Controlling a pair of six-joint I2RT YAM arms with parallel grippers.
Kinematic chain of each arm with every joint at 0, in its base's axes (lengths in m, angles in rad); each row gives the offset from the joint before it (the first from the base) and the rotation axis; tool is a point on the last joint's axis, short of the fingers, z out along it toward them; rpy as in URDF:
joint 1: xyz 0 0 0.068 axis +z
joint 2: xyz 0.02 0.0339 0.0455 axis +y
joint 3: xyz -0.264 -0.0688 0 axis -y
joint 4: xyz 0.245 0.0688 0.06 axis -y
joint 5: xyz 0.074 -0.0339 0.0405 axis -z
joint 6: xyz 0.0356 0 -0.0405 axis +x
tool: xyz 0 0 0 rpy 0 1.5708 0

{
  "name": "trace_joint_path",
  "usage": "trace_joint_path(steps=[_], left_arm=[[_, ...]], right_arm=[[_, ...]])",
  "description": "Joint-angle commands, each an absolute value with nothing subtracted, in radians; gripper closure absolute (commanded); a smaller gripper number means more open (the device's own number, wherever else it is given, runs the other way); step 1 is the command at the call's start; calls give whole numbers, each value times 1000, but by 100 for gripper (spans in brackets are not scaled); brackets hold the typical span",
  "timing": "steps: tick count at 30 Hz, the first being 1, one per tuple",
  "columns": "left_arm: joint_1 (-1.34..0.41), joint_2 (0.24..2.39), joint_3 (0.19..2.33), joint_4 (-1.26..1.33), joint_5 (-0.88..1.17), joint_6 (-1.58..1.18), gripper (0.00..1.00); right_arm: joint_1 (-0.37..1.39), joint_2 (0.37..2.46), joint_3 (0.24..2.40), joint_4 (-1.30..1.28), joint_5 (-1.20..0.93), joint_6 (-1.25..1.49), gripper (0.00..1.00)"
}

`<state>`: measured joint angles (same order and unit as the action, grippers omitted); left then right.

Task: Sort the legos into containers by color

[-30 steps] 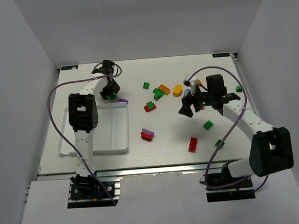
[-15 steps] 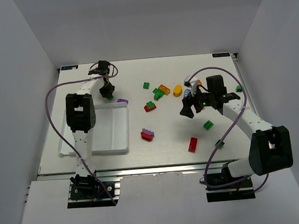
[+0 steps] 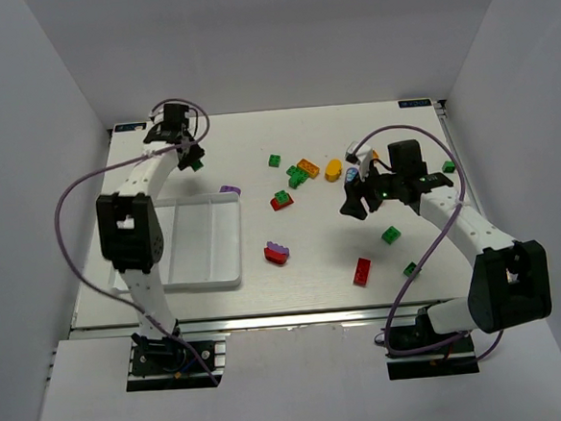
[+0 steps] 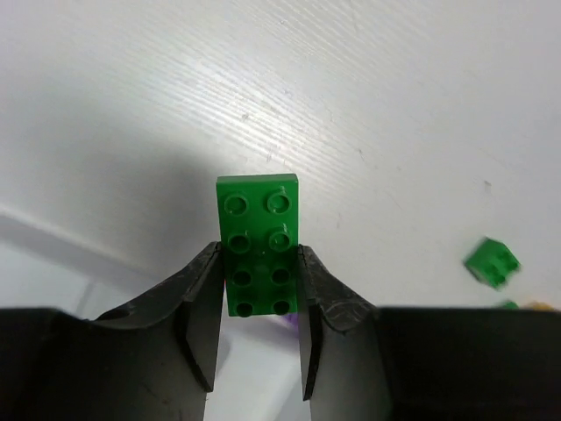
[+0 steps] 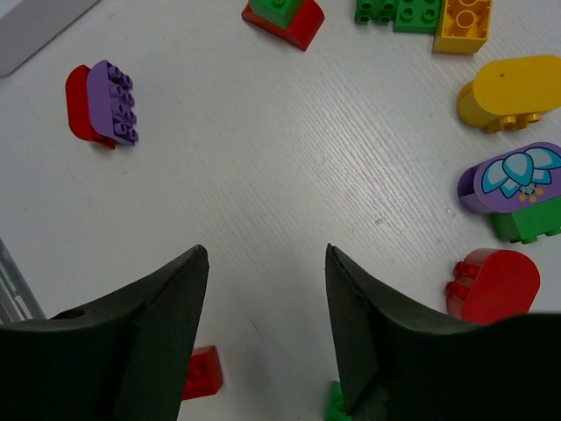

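Your left tool [image 4: 259, 263] is closed on a green brick [image 4: 259, 206]. The two jaws squeeze the long sides of the brick at its near end, and the far end sticks straight out past the tips. So the long way of the brick runs the same way the tool points. In the view from above, this tool [image 3: 182, 150] is up over the far left part of the tabletop [image 3: 313, 256], and the brick is off the tabletop. The white tray [image 3: 211, 244] lies closer to the robot than the tool does, on the same left side. That is the one thing to mind: I think you need to bring the brick back toward the robot and lower it over one of the long slots. The left arm is much closer to the tray than the right arm. A small purple brick [image 3: 229, 189] sits just beside the far right corner of the tray, so it may get bumped. Your right tool [image 5: 265, 254] is open wide and holds nothing. It hangs over bare tabletop in the middle right. A red and purple brick [image 5: 101, 103] lies to the left of it and nearer the robot, and a yellow brick [image 5: 504, 92] lies almost straight beyond it, farther from the robot, both apart from the jaws.
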<state>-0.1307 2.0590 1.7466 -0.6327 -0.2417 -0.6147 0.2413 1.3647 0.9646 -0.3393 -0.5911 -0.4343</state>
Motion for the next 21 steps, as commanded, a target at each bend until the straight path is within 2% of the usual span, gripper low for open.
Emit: trace_joint_path(steps=[1,3,4,7,13,21], left_arm=[[-104,1791,1584,-565,-201,-572,99],[-83,1671,1429,-557,-189,-557,99],[-74,1631,1380,-549,-180,-549,99],[-6,1493,1212,-549,-179,-519,99],[141,1349,1079,-560,-204,-379,98],[241,1437,1075,-548,-224,-69,100]], right_arm=[[236,1341,1012,-370,-646,-451,41],[235,1344,1015,-382,-675,-453,50],[236,1344,1017,-387,-681,-453,59],[236,1347,1017,-385,-710,-453,74],[236,1350,1008,-371,-732,-451,74],[235,1348,999,-356,-753,-453,70]])
